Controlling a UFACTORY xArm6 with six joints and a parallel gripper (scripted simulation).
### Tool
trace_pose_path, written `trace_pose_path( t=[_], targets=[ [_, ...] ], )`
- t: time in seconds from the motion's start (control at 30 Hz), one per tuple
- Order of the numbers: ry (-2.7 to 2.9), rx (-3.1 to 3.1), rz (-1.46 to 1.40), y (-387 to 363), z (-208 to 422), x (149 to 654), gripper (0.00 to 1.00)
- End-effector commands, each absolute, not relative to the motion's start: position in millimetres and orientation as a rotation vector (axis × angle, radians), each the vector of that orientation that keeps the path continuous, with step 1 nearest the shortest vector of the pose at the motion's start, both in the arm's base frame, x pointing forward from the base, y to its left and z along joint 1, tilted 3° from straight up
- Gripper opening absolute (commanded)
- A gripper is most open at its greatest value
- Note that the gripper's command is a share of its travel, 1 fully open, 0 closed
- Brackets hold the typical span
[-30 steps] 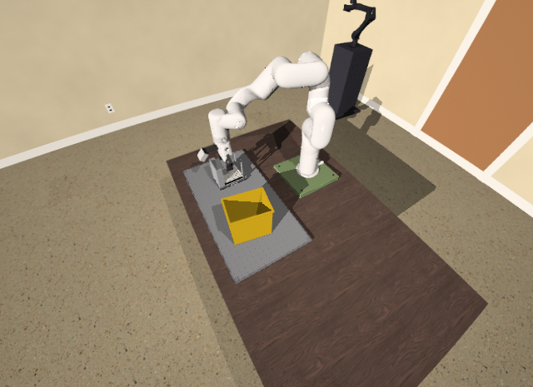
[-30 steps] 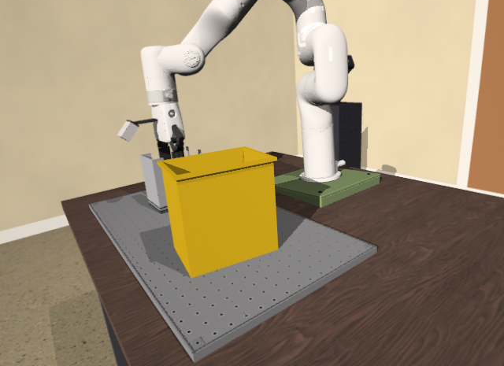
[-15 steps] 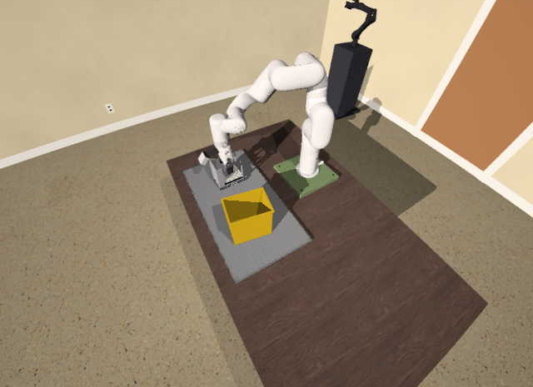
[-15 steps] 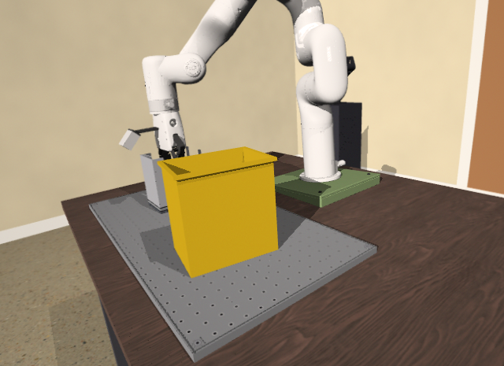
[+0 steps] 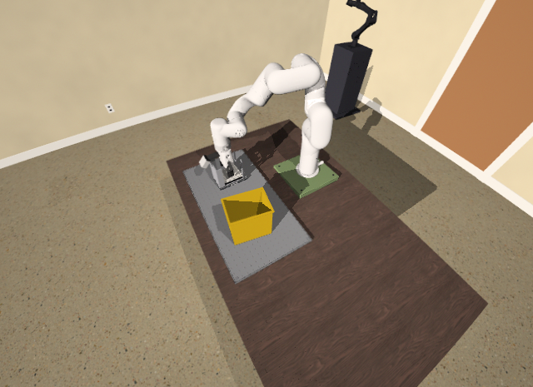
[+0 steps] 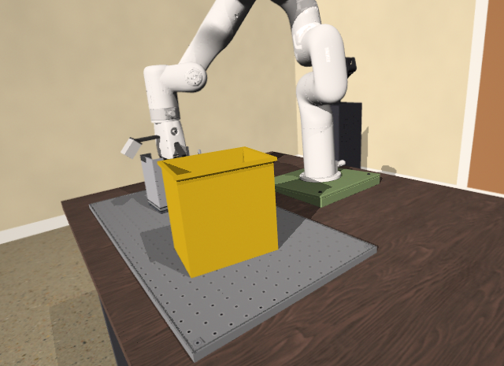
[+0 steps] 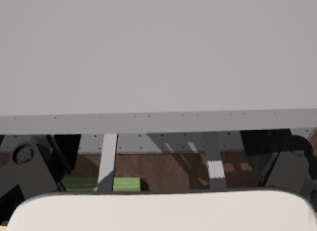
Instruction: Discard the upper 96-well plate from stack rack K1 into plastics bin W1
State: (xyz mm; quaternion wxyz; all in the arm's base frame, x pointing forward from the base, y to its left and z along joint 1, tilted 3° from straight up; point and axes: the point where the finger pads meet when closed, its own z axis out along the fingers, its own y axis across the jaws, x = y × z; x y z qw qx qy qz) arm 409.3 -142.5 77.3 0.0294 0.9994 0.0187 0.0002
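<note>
The grey stack rack K1 point(image 5: 223, 173) stands at the far end of the perforated grey baseplate; in the exterior view it point(image 6: 153, 183) is partly behind the bin. A plate's white gridded edge point(image 5: 234, 180) shows in the rack under the arm. My gripper point(image 5: 229, 168) is open and lowered into the rack's top, its fingers to either side of the plate stack. In the exterior view the gripper point(image 6: 176, 149) is mostly hidden by the bin rim. In the wrist view a flat grey surface point(image 7: 158, 40) fills the upper half, with the dark fingers wide apart below. The yellow bin W1 point(image 5: 248, 214) stands upright and empty.
The bin point(image 6: 223, 209) stands close in front of the rack, its rim about level with the rack's top. The arm's green base point(image 5: 306, 175) lies right of the rack. A dark cabinet point(image 5: 347, 80) stands off the table by the wall.
</note>
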Motion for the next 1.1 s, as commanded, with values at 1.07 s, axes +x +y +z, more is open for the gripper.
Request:
trace_pose_path(
  t=[1.07],
  targets=[
    [0.058, 3.081, 0.007, -144.2, 59.2, 410.9, 1.0]
  ],
)
